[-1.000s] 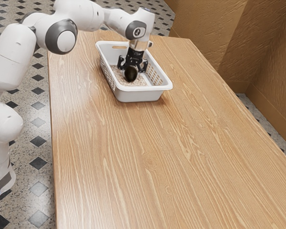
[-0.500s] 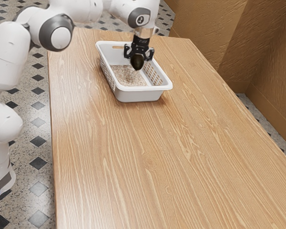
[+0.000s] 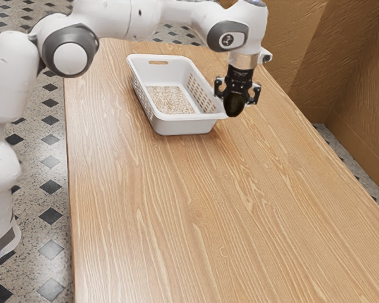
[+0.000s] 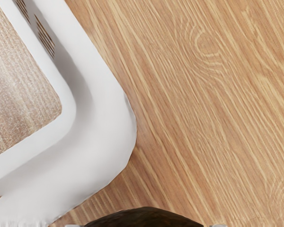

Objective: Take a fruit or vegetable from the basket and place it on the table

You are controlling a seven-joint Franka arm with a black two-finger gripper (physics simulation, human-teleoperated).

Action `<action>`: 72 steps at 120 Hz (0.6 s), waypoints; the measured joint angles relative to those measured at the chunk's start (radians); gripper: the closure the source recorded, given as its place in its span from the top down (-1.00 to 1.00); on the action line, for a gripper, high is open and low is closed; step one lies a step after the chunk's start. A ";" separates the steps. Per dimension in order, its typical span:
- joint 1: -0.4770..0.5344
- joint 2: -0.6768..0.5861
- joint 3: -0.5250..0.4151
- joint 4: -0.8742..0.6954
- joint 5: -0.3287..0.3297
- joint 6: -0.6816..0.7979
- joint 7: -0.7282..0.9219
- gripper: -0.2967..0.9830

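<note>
The basket (image 3: 186,127) stands on the table (image 3: 196,221).

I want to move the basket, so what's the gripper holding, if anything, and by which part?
The gripper holds a dark, rounded fruit or vegetable, seemingly by its upper sides, lower end free.

Below me I see a wooden table (image 3: 177,221) with wavy, light-brown grain, a soft sheen of light lying on it toward the exterior view's left. Around it I make out a pale speckled floor (image 3: 33,199) set with dark diamonds, and rough ochre-brown walls (image 3: 360,82) at the exterior view's upper right.
</note>
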 joint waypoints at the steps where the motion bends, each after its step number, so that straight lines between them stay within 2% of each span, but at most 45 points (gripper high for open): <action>1: -0.005 0.001 -0.001 0.001 0.000 0.000 -0.002 -0.07; 28: -0.130 0.029 -0.008 0.007 0.005 0.042 -0.041 -0.08; 49: -0.182 0.067 -0.007 0.022 0.009 0.089 -0.069 -0.12; 59: -0.186 0.068 -0.007 0.024 0.007 0.103 -0.079 0.17; 72: -0.181 0.066 -0.003 0.025 0.005 0.118 -0.089 0.37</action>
